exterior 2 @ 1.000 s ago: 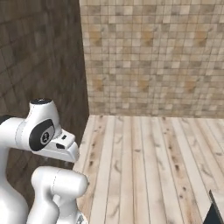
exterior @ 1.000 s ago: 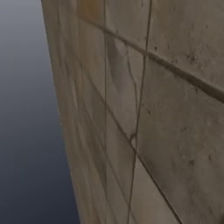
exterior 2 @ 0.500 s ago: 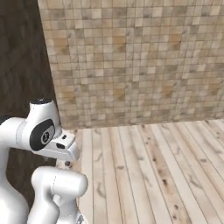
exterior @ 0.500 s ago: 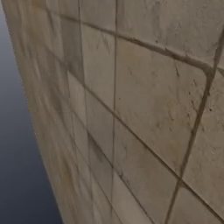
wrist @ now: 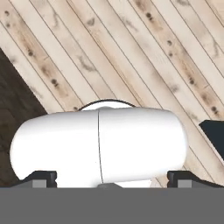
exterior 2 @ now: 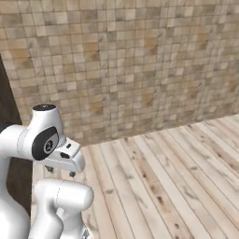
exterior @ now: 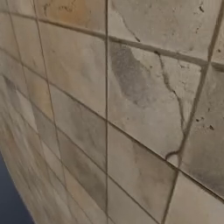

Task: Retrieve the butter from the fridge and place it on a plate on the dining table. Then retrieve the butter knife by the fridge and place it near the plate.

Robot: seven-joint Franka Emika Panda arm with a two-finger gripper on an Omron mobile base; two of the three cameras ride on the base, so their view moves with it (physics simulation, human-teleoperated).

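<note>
Butter job: arm (exterior 2: 43,144) folded near tiled wall (exterior 2: 140,70); fingers (wrist: 183,178) spread wide, released, empty, over plank floor (exterior 2: 177,182).

Even, diffuse rendered light is seen throughout, with no glare. The tiled wall (exterior: 131,100) is shown very close and blurred in the left base view. The plank floor (exterior 2: 177,177) is rendered softly, and hardly any cast shadows are seen.

Gripper (wrist: 113,177): jaws wide apart, nothing held between the tips. It points down at a pale wood plank floor (wrist: 131,52). A tan tiled wall (exterior 2: 121,70) stands ahead.
</note>
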